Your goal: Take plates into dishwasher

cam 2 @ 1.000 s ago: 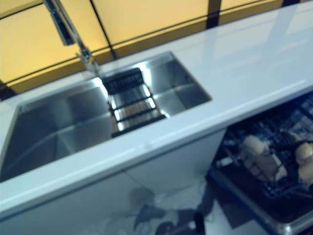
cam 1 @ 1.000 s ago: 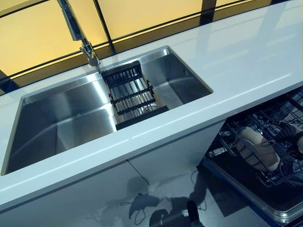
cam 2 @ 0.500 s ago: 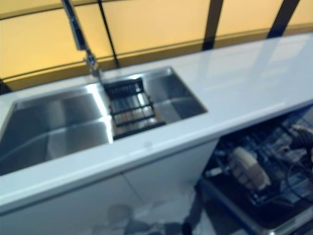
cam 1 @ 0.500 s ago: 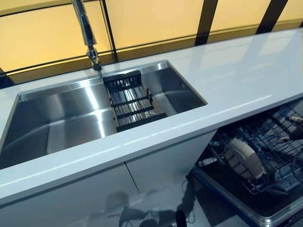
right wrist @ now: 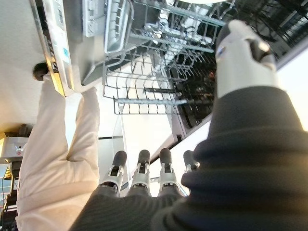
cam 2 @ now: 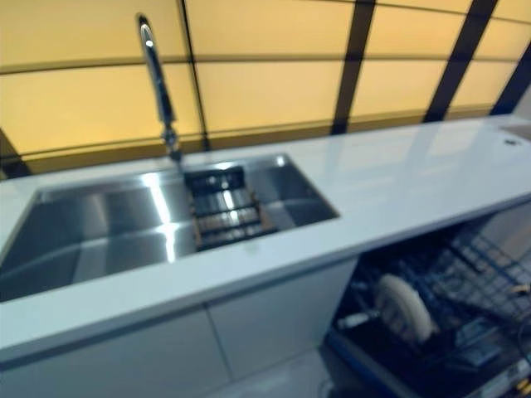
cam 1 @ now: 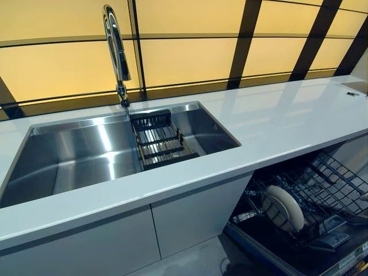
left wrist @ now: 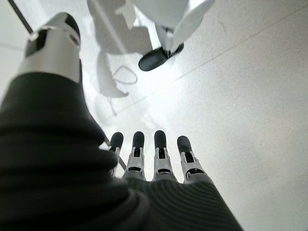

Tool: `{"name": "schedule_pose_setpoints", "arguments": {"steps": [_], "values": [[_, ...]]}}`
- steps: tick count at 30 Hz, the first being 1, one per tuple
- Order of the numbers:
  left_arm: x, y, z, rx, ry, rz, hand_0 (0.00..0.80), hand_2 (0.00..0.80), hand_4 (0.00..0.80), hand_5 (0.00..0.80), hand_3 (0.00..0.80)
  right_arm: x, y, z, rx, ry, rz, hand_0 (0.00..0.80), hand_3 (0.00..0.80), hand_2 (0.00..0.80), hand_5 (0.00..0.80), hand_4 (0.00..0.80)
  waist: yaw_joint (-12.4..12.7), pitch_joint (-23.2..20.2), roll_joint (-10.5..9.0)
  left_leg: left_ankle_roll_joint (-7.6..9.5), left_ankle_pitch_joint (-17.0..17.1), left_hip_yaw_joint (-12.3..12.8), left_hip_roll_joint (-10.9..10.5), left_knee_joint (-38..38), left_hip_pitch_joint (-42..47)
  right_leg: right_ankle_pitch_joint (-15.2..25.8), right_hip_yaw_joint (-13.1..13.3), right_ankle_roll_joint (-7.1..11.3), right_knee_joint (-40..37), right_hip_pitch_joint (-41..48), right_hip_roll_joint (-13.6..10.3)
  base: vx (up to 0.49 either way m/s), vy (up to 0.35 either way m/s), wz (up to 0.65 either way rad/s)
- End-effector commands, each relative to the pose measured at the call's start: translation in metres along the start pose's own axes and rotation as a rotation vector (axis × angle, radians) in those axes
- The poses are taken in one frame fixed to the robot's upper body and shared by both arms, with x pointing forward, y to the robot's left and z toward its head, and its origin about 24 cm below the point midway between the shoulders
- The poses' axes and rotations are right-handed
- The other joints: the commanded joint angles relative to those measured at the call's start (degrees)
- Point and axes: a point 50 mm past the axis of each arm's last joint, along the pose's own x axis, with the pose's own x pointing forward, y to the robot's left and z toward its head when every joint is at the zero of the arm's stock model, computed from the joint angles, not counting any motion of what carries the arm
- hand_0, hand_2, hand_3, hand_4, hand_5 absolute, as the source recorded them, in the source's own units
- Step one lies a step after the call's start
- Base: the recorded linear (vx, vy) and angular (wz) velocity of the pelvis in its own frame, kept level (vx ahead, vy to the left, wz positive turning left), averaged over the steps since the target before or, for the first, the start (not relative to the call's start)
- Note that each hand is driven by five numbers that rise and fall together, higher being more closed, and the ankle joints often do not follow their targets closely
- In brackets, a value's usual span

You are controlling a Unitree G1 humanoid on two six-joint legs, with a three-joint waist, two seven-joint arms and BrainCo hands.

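The left hand [left wrist: 144,192] shows only in its own wrist view, hanging over the pale speckled floor [left wrist: 250,96] with its fingers [left wrist: 161,144] straight and spread in a row, the thumb [left wrist: 55,43] apart at the upper left, holding nothing. The right hand [right wrist: 159,192] shows only in its wrist view too, with fingers [right wrist: 143,161] straight and empty and thumb [right wrist: 243,53] out to the upper right, held beside the dishwasher's wire rack [right wrist: 154,62]. A person's leg in light trousers [right wrist: 62,159] fills the left side of that view.

In the head views, a single round white plate [cam 1: 283,207] stands on edge, leaning slightly, between the tines of the dark wire lower rack [cam 1: 330,184] at the lower right of the frame. The rack is pulled out over the open dishwasher door [cam 1: 299,261], below the edge of the worktop [cam 1: 276,121]. The worktop is smooth, glossy and white, running across the frame above flat white cabinet fronts [cam 1: 190,218]. Set into it at the left is a rectangular brushed stainless-steel sink [cam 1: 75,155]. A black slatted drainer tray [cam 1: 160,141] sits in the sink's right part. A tall arched chrome faucet [cam 1: 117,52] rises behind the sink, against amber panels [cam 1: 184,57] divided by dark bars.
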Motion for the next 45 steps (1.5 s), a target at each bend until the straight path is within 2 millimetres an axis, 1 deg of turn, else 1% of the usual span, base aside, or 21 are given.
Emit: {"name": "schedule_pose_setpoints", "arguments": {"steps": [1,3,5,8,11,13,17,19,21,22,23,24,25,28,31,34,37,41,42,44,45], "values": [[-0.005,0.042,0.004,0.054,-0.019,0.156,0.0,0.0,0.0,0.0,0.0,-0.01,-0.047,-0.002,0.053,-0.001,-0.137,0.0,0.0,0.0,0.0,0.0,-0.11,0.74,-3.41,2.67,0.64,-1.3,0.93,3.45,-1.1,-3.57,1.39,5.64,0.94,5.62,-5.05,-0.075,0.18,0.01],[-0.008,0.052,0.017,0.07,-0.061,0.191,0.0,0.0,0.0,0.0,0.0,-0.01,-0.038,-0.019,0.069,0.057,-0.119,0.0,0.0,0.0,0.0,0.0,-0.64,1.63,-4.28,3.41,-0.63,-0.22,0.15,6.09,-2.03,-1.18,1.16,7.01,0.91,4.07,-6.48,-0.068,0.112,0.01],[-0.011,0.063,0.021,0.106,-0.071,0.217,0.0,0.0,0.0,0.0,0.0,-0.012,-0.029,-0.033,0.101,0.095,-0.103,0.0,0.0,0.0,0.0,0.0,-0.84,2.28,-4.97,2.98,-0.69,0.98,0.17,7.13,-2.56,2.71,-0.61,8.47,0.17,1.15,-7.92,-0.092,-0.002,0.0],[-0.014,0.078,0.012,0.112,-0.034,0.245,0.0,0.0,0.0,0.0,0.0,-0.017,-0.022,-0.053,0.15,0.129,-0.084,0.0,0.0,0.0,0.0,0.0,-0.78,3.29,-4.62,2.54,0.39,2.24,1.25,5.99,-2.47,5.25,-3.6,8.43,2.83,-0.9,-8.18,-0.201,-0.022,-0.15],[-0.016,0.086,-0.001,0.096,0.002,0.239,0.0,0.0,0.0,0.0,0.0,-0.021,-0.013,-0.073,0.19,0.153,-0.07,0.0,0.0,0.0,0.0,0.0,0.86,3.28,-3.69,3.05,2.85,3.53,1.86,4.61,-4.3,4.45,-4.89,7.63,8.68,-0.59,-8.69,-0.313,-0.024,-0.87],[-0.018,0.092,-0.016,0.064,0.058,0.221,0.0,0.0,0.0,0.0,0.0,-0.021,-0.001,-0.084,0.242,0.165,-0.056,0.0,0.0,0.0,0.0,0.0,3.41,2.51,-2.73,3.39,4.79,4.06,2.76,4.33,-7.4,3.39,-6.21,6.45,13.05,1.64,-9.92,-0.421,-0.094,-0.43],[-0.021,0.098,-0.036,0.018,0.129,0.209,0.0,0.0,0.0,0.0,0.0,-0.016,0.019,-0.086,0.268,0.188,-0.014,0.0,0.0,0.0,0.0,0.0,7.47,1.16,-2.77,4.53,5.08,3.6,3.97,7.87,-12.66,2.3,-6.15,6.09,18.23,7.37,-11.37,-0.319,-0.145,-0.63],[-0.022,0.1,-0.038,0.006,0.134,0.216,0.0,0.0,0.0,0.0,0.0,-0.012,0.029,-0.086,0.271,0.204,0.001,0.0,0.0,0.0,0.0,0.0,8.74,1.09,-3.31,5.24,4.7,2.78,4.06,9.91,-14.85,1.39,-5.86,6.02,18.31,8.73,-11.51,-0.238,-0.233,-0.69],[-0.024,0.107,-0.029,0.002,0.117,0.244,0.0,0.0,0.0,0.0,0.0,-0.008,0.042,-0.084,0.279,0.219,0.011,0.0,0.0,0.0,0.0,0.0,10.09,1.96,-4.18,5.29,4.56,1.01,5.45,14.19,-19.8,-3.75,-5.86,5.47,16.67,9.54,-10.32,-0.317,-0.4,-0.56],[-0.026,0.113,-0.022,-0.004,0.102,0.263,0.0,0.0,0.0,0.0,0.0,-0.007,0.048,-0.082,0.297,0.217,0.013,0.0,0.0,0.0,0.0,0.0,10.73,2.63,-4.68,4.97,4.56,0.84,6.95,17.44,-23.51,-6.58,-6.9,5.26,16.4,10.15,-9.62,-0.276,-0.355,-0.64],[-0.027,0.116,-0.018,-0.01,0.093,0.271,0.0,0.0,0.0,0.0,0.0,-0.006,0.05,-0.081,0.307,0.216,0.014,0.0,0.0,0.0,0.0,0.0,11.04,2.86,-4.87,4.79,4.59,0.9,7.58,18.63,-24.89,-7.41,-7.6,5.2,16.31,10.52,-9.48,-0.41,-0.45,-0.48],[-0.03,0.123,0.002,-0.044,0.039,0.299,0.0,0.0,0.0,0.0,0.0,-0.003,0.056,-0.076,0.329,0.212,0.018,0.0,0.0,0.0,0.0,0.0,11.8,4.35,-5.12,3.43,6.05,1.08,10.41,22.02,-30.03,-12.62,-8.81,4.87,15.02,11.95,-7.29,-0.426,-0.425,-0.04],[-0.031,0.123,0.019,-0.061,-0.004,0.3,0.0,0.0,0.0,0.0,0.0,-0.003,0.059,-0.076,0.361,0.215,0.014,0.0,0.0,0.0,0.0,0.0,11.68,5.36,-4.75,2.13,7.65,-0.43,10.9,22.48,-31.85,-15.17,-8.68,4.76,14.06,12.41,-5.49,-0.43,-0.392,0.17],[-0.031,0.12,0.037,-0.068,-0.07,0.267,0.0,0.0,0.0,0.0,0.0,-0.004,0.059,-0.077,0.385,0.22,0.001,0.0,0.0,0.0,0.0,0.0,10.63,7.08,-3.66,0.93,9.95,-0.43,11.09,19.58,-30.77,-17.11,-8.32,4.31,13.81,12.08,-4.27,-0.228,-0.105,0.23],[-0.029,0.115,0.035,-0.059,-0.071,0.257,0.0,0.0,0.0,0.0,0.0,-0.006,0.056,-0.081,0.425,0.248,0.001,0.0,0.0,0.0,0.0,0.0,10.47,6.99,-2.74,0.26,12.94,0.7,11.35,16.28,-30.24,-19.27,-8.98,3.68,12.25,14.59,-3.26,-0.106,-0.077,0.15],[-0.028,0.114,0.033,-0.065,-0.067,0.24,0.0,0.0,0.0,0.0,0.0,-0.007,0.059,-0.083,0.462,0.28,0.011,0.0,0.0,0.0,0.0,0.0,10.48,6.6,-2.11,-0.41,14.07,0.86,11.65,15.02,-29.98,-20.38,-9.3,3.17,12.54,14.9,-2.98,-0.027,-0.037,0.1],[-0.026,0.11,0.022,-0.03,-0.028,0.215,0.0,0.0,0.0,0.0,0.0,-0.009,0.072,-0.09,0.499,0.342,0.051,0.0,0.0,0.0,0.0,0.0,10.6,5.51,-1.02,-0.68,15.15,0.75,11.44,11.95,-27.84,-21.89,-9.67,2.9,13.74,15.84,-3.01,0.027,-0.05,-0.02],[-0.028,0.116,0.013,-0.051,0.021,0.216,0.0,0.0,0.0,0.0,0.0,-0.01,0.097,-0.093,0.573,0.365,0.105,0.0,0.0,0.0,0.0,0.0,10.76,4.95,0.48,-1.14,16.69,-0.9,11.55,8.75,-26.08,-24.82,-9.92,1.53,17.61,15.06,-1.69,-0.026,-0.159,0.03],[-0.028,0.116,0.009,-0.062,0.042,0.218,0.0,0.0,0.0,0.0,0.0,-0.011,0.103,-0.094,0.582,0.369,0.122,0.0,0.0,0.0,0.0,0.0,11.19,4.9,0.97,-1.47,17.69,-2.39,11.26,7.35,-26.06,-25.44,-9.52,1.02,18.25,14.92,-1.02,-0.024,-0.207,0.03],[-0.027,0.115,-0.002,-0.094,0.08,0.222,0.0,0.0,0.0,0.0,0.0,-0.011,0.111,-0.091,0.622,0.367,0.154,0.0,0.0,0.0,0.0,0.0,11.85,5.02,1.68,-1.95,18.77,-3.84,11.06,3.97,-25.83,-26.24,-9.17,0.04,18.87,14.75,0.13,-0.006,-0.192,-0.01],[-0.027,0.113,-0.015,-0.129,0.116,0.22,0.0,0.0,0.0,0.0,0.0,-0.011,0.117,-0.09,0.64,0.369,0.176,0.0,0.0,0.0,0.0,0.0,12.04,5.4,2.13,-2.31,19.14,-3.96,11.17,2.15,-25.53,-26.34,-9.17,-0.79,19.1,14.51,0.9,-0.055,-0.256,-0.11]]}}
